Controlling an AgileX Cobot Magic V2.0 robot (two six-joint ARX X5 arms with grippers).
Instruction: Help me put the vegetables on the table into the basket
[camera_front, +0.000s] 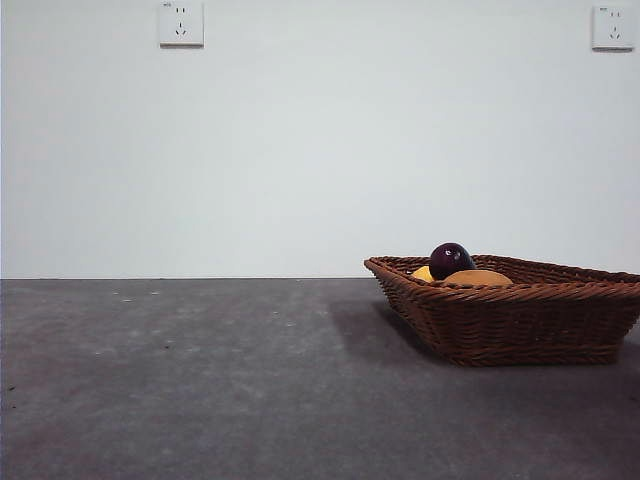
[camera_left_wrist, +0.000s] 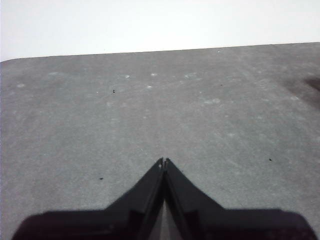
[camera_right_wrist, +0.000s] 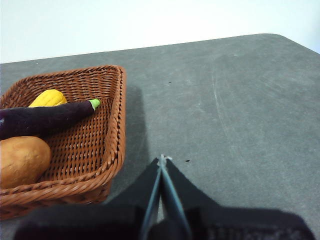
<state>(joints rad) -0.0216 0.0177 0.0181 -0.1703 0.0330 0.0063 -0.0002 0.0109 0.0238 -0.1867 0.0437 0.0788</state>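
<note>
The brown wicker basket (camera_front: 520, 315) (camera_right_wrist: 112, 130) stands on the dark grey table (camera_front: 200, 380) at the right. Inside it lie all three vegetables: the purple eggplant (camera_front: 450, 259) (camera_right_wrist: 45, 118), the yellow corn cob (camera_front: 423, 274) (camera_right_wrist: 47, 98) and the brown potato (camera_front: 478, 278) (camera_right_wrist: 20, 160). My right gripper (camera_right_wrist: 162, 161) is shut and empty, over bare table just beside the basket's side wall. Over bare table away from the basket, my left gripper (camera_left_wrist: 164, 162) is shut with nothing in it. Neither arm shows in the front view.
Two wall sockets (camera_front: 181, 23) (camera_front: 612, 27) sit high on the white wall behind the table. The table's rounded far corner (camera_right_wrist: 280, 37) shows in the right wrist view.
</note>
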